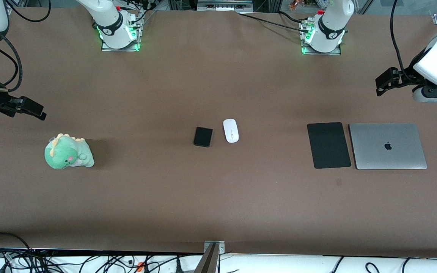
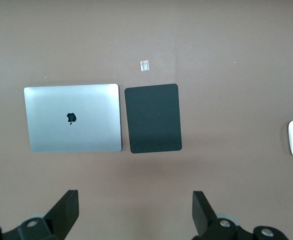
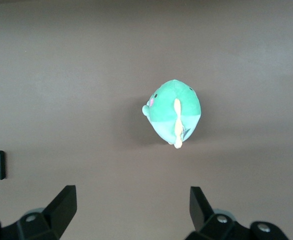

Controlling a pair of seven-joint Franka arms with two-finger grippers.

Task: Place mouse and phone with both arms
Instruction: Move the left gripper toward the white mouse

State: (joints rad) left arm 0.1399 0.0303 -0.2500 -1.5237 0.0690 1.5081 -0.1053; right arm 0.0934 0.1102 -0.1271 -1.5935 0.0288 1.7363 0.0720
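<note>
- While both arms wait at the table (image 1: 218, 212) ends, left hand (image 1: 383, 84) and right hand (image 1: 32, 110) hang open.
- Phone (image 1: 203, 136) lies just beside mouse (image 1: 231, 130), mid-table, bare surface around.

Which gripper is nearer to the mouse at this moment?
Left, narrowly. The left gripper hangs open near the left arm's end of the table, by the mat and laptop. The right gripper hangs open above the plush dinosaur, slightly farther from the mouse.
</note>
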